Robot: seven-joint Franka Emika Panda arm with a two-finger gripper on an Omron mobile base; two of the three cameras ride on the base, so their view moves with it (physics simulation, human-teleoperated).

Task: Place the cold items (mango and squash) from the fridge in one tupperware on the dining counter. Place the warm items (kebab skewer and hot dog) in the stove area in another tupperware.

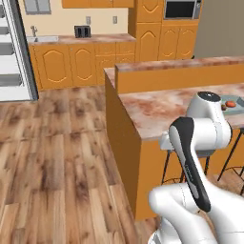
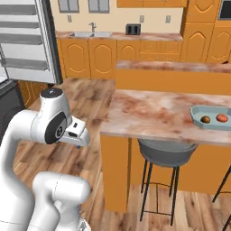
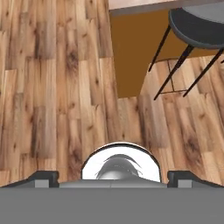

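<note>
The pale blue tupperware [image 2: 196, 113] sits on the dining counter [image 2: 149, 113] toward its right end, also visible past my arm [image 1: 236, 110]. Two small items lie in it, an orange-red one [image 2: 221, 118] and a darker brown one [image 2: 205, 119]; I cannot tell which is the mango and which the squash. My gripper [image 3: 112, 178] hangs over the wooden floor beside the counter's near corner, pointing down, its fingertips [image 3: 43, 177] wide apart with nothing between them. The fridge [image 2: 27, 40] stands at the far left with white shelves showing. The kebab skewer, hot dog, stove area and other tupperware are out of view.
A grey stool [image 2: 166, 153] on thin black legs is tucked under the counter's near edge, close to my hand [image 3: 197, 22]. A dark appliance [image 2: 8, 106] edges in at the left. Orange cabinets with a sink [image 2: 92, 34] and toaster [image 2: 132, 30] line the back wall.
</note>
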